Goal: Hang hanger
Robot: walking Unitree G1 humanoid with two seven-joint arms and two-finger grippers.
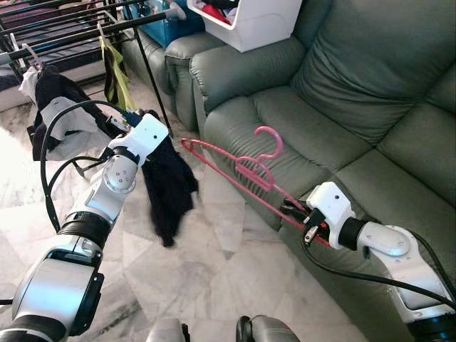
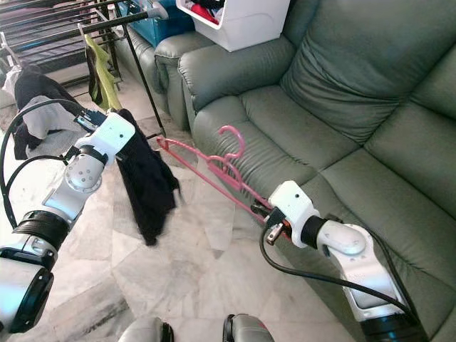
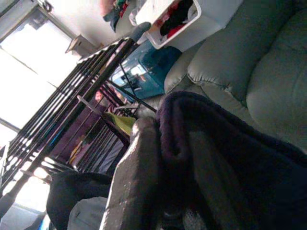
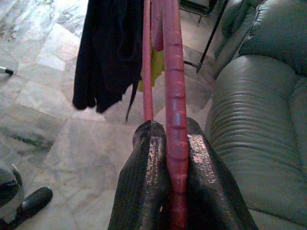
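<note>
- Hanger (image 1: pixel 242 171), pink plastic, runs diagonally across the middle of the frame, from the lower right up toward the centre left; its hook curls upward over the front edge of the sofa (image 1: pixel 356 92); it is held in the air, touching neither floor nor seat
- Right end effector (image 1: pixel 296 211) sits right of centre in the lower half, its two black fingers (image 4: pixel 148 182) pressed together on the lower end of the hanger; the right wrist view shows the pink bar squeezed between both pads
- Left end effector (image 3: pixel 163 191) is up in the left-centre of the frame, clamped on a dark garment (image 1: pixel 165 189); the cloth bunches between the fingers in the left wrist view and hangs down below the white wrist housing
- Far end of the hanger reaches just beside the dark garment; whether they touch cannot be told
- Drying rack (image 1: pixel 78 28) of black bars fills the upper left; a yellow-green cloth (image 1: pixel 114 71) hangs from it, and black-and-white clothes (image 1: pixel 53 107) hang from it on a hanger
- White bin (image 1: pixel 249 21) rests on the sofa arm at top centre, with a blue box (image 1: pixel 167 28) to its left
- Marble floor (image 1: pixel 214 263) fills the lower middle
</note>
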